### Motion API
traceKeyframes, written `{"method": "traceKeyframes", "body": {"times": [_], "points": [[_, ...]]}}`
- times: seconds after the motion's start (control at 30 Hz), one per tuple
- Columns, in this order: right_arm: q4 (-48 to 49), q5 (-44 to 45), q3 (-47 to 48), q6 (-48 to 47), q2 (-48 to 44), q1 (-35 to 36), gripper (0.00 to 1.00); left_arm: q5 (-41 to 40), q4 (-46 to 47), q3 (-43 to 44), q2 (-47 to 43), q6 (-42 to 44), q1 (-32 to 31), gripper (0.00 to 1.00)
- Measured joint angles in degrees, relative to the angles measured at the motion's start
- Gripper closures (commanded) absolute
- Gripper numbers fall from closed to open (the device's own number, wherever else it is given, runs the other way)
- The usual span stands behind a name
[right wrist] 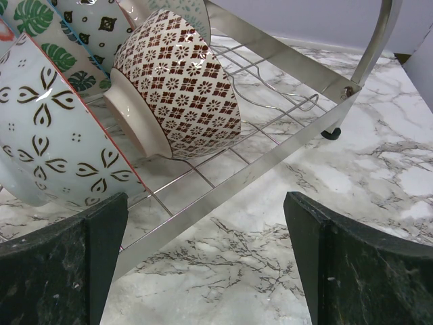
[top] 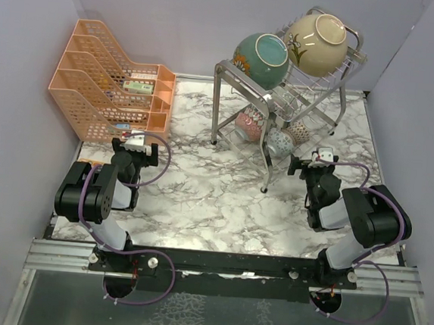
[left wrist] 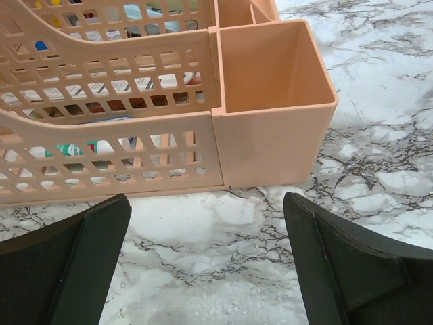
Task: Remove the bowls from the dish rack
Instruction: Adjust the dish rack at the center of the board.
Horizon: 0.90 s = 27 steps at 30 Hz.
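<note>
Resting tilted side by side on the upper tier of the dish rack [top: 266,148], the teal bowl [top: 261,60] and the cream bowl [top: 317,42] lean base-outward, while the small patterned bowls [top: 271,133] stand on edge in the rack's lower tier, a brown-diamond bowl [right wrist: 179,88] just beside a white bowl with dark leaf marks [right wrist: 47,142]. The right gripper [right wrist: 206,271] sits low, just in front of the rack's lower tier, its fingers spread wide and empty. Well to the left of the rack, the left gripper [left wrist: 206,271] faces the orange organizer [left wrist: 270,101] with its fingers likewise parted, holding nothing.
</note>
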Motion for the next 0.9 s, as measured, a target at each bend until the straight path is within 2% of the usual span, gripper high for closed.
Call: {"method": "traceKeyframes", "body": {"times": [0.37, 0.47, 0.53, 0.6, 0.7, 0.8, 0.9], "points": [[0.00, 0.00, 0.00, 0.00, 0.00, 0.00, 0.01, -2.14, -2.38, 0.50, -0.42, -0.09, -0.26, 0.01], [0.15, 0.13, -0.13, 0.00, 0.00, 0.00, 0.01, -4.46, -6.25, 0.46, -4.31, -0.04, -1.36, 0.01], [0.98, 1.03, -1.29, 0.04, -0.59, 0.02, 0.01, -6.27, -10.03, 0.39, -10.60, -0.26, -2.67, 0.01], [0.63, 2.19, -3.91, 0.28, -4.26, 0.04, 0.01, -7.23, -13.11, 0.44, -18.08, -1.16, -3.78, 0.01], [-4.66, 3.19, -5.33, 0.52, -15.43, 0.09, 0.01, -8.09, -18.21, 1.42, -28.09, -3.43, -6.80, 0.01], [-14.16, 3.13, -3.56, 0.52, -30.42, 0.09, 0.01, -8.50, -22.12, 2.45, -34.38, -5.38, -11.32, 0.01], [-20.28, 3.02, -1.88, 0.52, -38.47, 0.09, 0.01, -8.48, -26.69, 2.47, -40.19, -10.86, -16.09, 0.01]]}}
